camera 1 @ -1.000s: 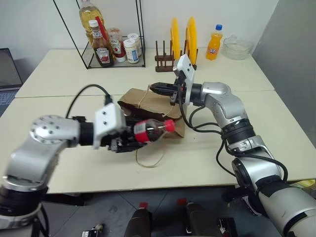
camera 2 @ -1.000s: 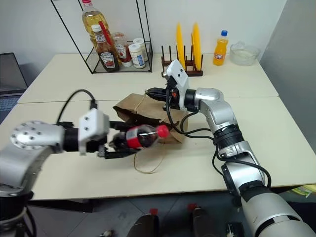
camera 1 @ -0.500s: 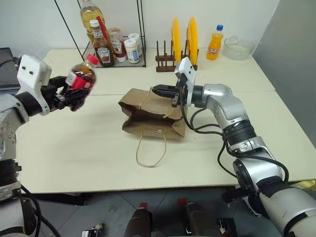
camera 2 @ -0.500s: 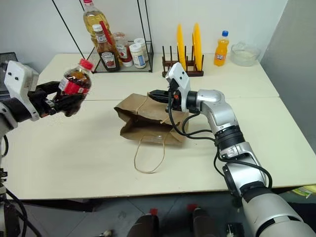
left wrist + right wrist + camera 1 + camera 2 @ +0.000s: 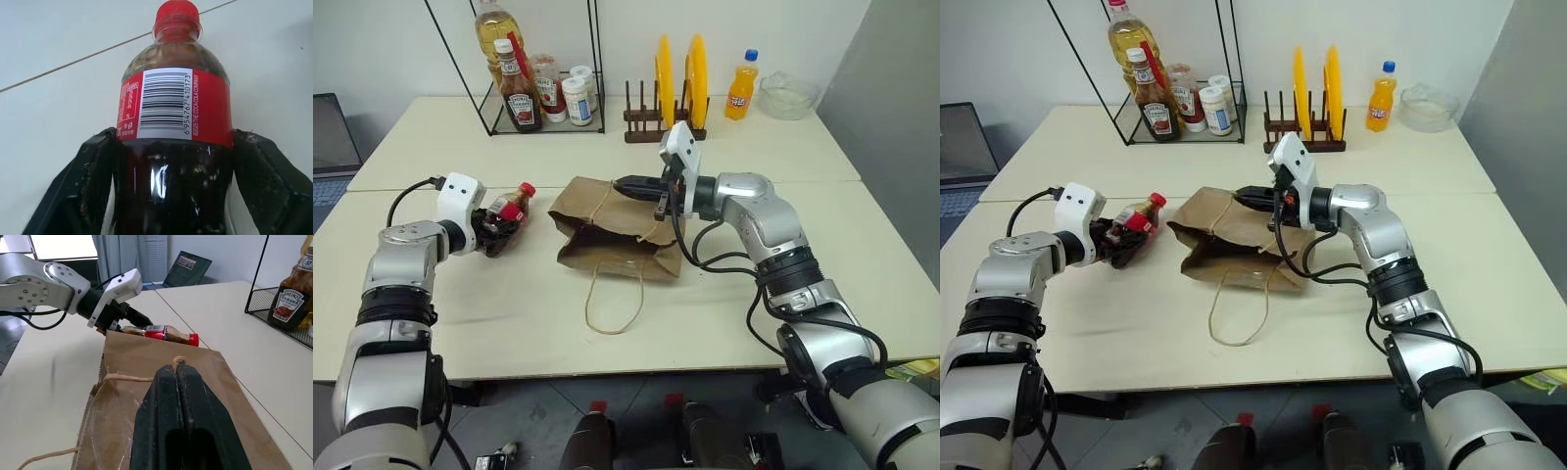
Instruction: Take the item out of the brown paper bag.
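The left end effector (image 5: 499,227) is low over the desk (image 5: 489,304) near its left edge, and the bottle (image 5: 505,209) lies between its two black fingers, which stand wide on either side of the body; in the left wrist view the fingers flank the dark lower half with a sliver of pale desk showing at one side, so the hold looks loosened rather than firm, and I cannot tell whether the pads touch. The bottle's long axis runs away from the wrist, red cap leading, tilted toward the bag (image 5: 617,227) and the desk's far edge; it sits low enough that it seems to rest on or just above the surface. It is clear of the bag, just beside the bag's left end and not touching it. The bag is propped up mid-desk, its mouth open, one loop handle trailing toward the near edge. The right end effector (image 5: 628,182) is pressed shut on the bag's far rim at the other handle. The left arm is by far the nearer; its next move turns on backing straight off along that axis.
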